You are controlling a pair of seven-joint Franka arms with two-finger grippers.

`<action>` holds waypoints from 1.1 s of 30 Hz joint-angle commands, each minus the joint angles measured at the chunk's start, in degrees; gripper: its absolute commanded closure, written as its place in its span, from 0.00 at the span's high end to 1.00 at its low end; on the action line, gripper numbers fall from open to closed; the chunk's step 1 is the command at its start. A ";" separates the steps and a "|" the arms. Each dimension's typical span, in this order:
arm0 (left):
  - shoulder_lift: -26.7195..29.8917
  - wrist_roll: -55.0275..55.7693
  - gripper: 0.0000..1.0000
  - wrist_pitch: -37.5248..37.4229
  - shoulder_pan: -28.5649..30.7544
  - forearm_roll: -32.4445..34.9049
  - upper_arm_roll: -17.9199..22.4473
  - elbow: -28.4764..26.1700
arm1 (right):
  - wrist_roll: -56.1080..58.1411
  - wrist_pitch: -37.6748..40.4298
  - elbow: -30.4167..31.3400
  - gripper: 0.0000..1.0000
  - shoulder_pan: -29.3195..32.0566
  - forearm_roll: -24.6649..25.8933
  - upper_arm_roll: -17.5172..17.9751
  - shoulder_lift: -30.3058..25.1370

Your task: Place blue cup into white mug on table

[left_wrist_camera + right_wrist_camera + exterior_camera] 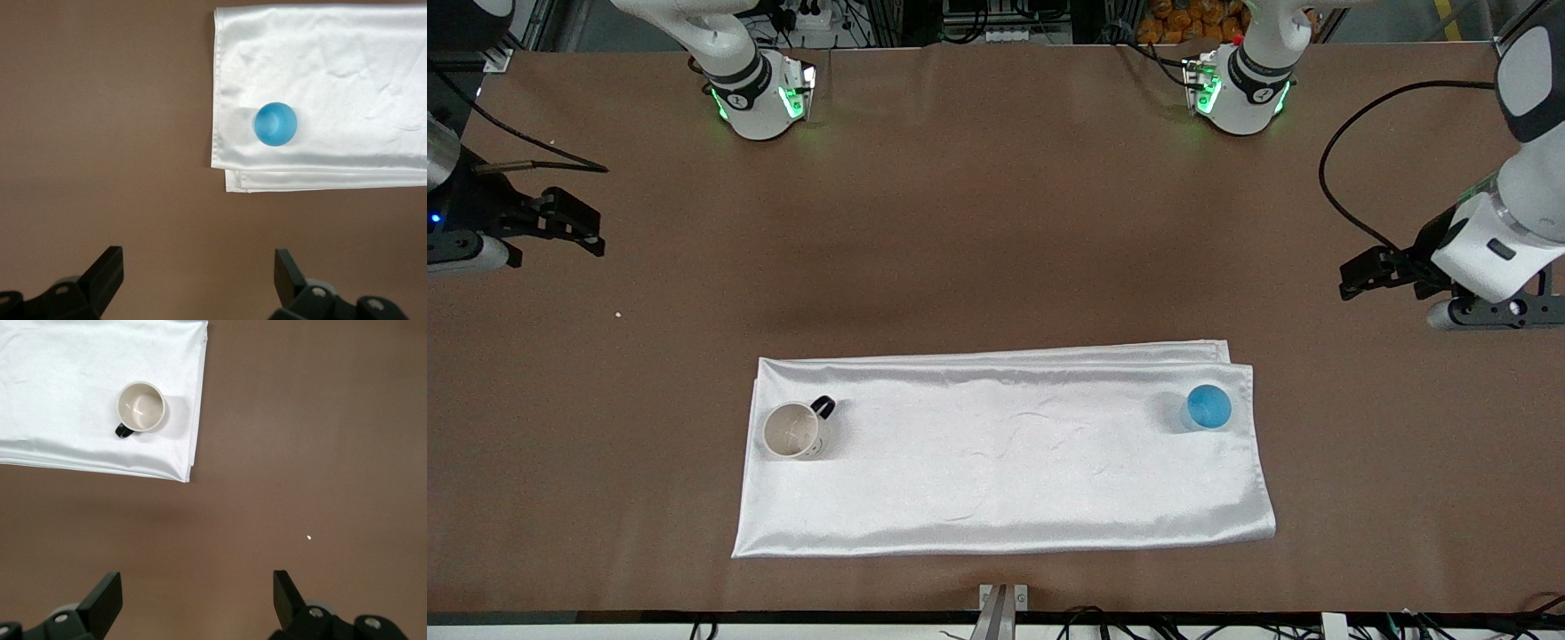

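The table point(996, 231) has a flat brown surface with a fine felt-like grain. On it lies a white cloth point(1005, 462), shiny like satin, folded into a long rectangle with soft wrinkles in its middle and a second layer showing along the edge that is farther from the front camera.

The blue cup point(1208, 408) stands upright on the cloth, near the cloth's end toward the left arm. It is small, round and bright blue, with no handle, and its open top faces up. The white mug point(793, 430) stands upright on the same cloth, near the end toward the right arm. It is a short cylinder with a cream inside and a black handle, which points toward the robots' bases. The cup and the mug are well apart, with bare cloth between them.

The left gripper point(1362, 276) hangs over bare table at the left arm's end, away from the cloth. Its 2 black fingers point(107, 270) stand wide apart and hold nothing. The right gripper point(574, 222) hangs over bare table at the right arm's end, with its fingers point(103, 597) also spread wide and empty. A tiny white crumb point(309, 537) lies on the felt near it.
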State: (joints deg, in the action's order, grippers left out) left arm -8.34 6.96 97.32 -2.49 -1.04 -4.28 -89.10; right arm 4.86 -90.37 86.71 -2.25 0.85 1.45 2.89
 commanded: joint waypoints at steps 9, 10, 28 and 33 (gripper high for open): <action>-9.40 0.16 1.00 8.93 -2.34 -1.25 -0.29 -0.02 | -3.71 -12.19 -0.49 1.00 -3.55 -0.67 0.04 10.19; -10.28 0.16 1.00 9.99 -2.43 -1.25 -0.29 -0.02 | -4.32 -13.33 -0.49 1.00 -3.55 -0.76 0.04 11.07; -21.62 0.16 1.00 20.36 -3.93 -0.46 -0.20 -0.19 | -22.07 -25.30 -0.58 1.00 -7.24 -0.67 -0.05 23.12; -23.64 0.16 1.00 21.95 -3.93 -0.54 -0.20 -0.46 | -30.24 -25.82 -0.75 1.00 -8.12 -0.58 -0.05 26.19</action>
State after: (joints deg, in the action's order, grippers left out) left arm -30.08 6.96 117.53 -6.30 -1.17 -4.62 -89.81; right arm -17.90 -115.76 87.22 -9.50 0.82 1.61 25.93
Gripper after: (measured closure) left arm 0.000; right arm 0.000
